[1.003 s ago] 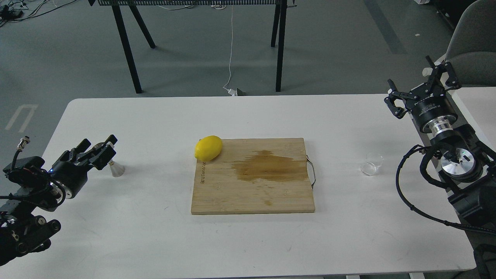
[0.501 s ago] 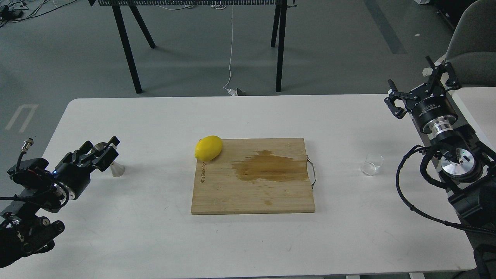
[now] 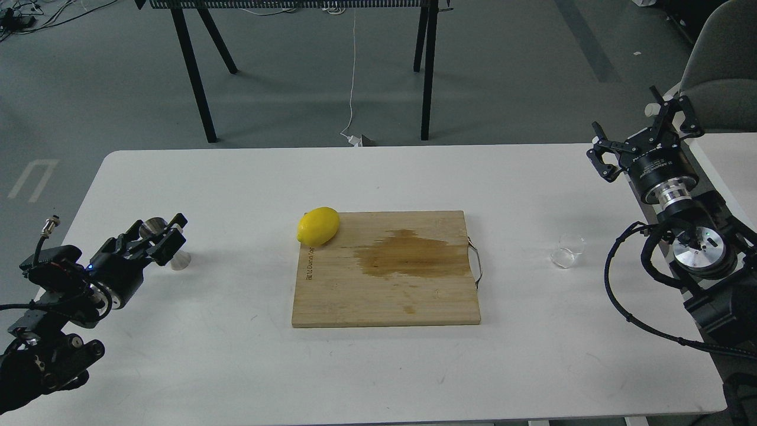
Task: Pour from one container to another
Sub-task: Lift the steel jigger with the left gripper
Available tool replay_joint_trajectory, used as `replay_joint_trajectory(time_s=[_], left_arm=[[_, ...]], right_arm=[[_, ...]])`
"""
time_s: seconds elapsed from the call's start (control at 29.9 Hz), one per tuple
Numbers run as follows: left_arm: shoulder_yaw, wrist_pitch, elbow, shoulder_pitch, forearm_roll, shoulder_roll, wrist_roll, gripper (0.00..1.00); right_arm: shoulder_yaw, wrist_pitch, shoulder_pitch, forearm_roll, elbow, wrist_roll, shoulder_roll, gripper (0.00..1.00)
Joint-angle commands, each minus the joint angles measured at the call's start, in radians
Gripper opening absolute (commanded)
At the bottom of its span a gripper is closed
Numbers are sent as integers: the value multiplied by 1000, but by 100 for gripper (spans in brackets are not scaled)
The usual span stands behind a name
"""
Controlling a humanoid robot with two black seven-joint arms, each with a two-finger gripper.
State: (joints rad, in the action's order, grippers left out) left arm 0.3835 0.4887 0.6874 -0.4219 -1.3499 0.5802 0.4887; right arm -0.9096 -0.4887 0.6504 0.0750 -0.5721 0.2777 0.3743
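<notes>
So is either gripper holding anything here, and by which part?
Cannot tell for the left gripper: it sits at the small steel hourglass jigger, its jaws hiding contact. The right gripper is open, holding nothing.

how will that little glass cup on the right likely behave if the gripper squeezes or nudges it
The glass cup looks thin and clear, so probably fragile and slippery under hard fingers. It is short and wide, so it likely slides on the smooth white table rather than tips. It appears small, so probably light.
</notes>
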Motion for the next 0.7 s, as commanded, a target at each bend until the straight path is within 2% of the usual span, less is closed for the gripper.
replay_joint_trajectory(time_s=[0.0,0.67], left_arm=[[0,0,0,0,0,0,0,100],[-3,0,-54,0,0,-43,0,100]], right_arm=[[0,0,0,-1,1,0,0,100],[0,0,-6,0,0,0,0,100]])
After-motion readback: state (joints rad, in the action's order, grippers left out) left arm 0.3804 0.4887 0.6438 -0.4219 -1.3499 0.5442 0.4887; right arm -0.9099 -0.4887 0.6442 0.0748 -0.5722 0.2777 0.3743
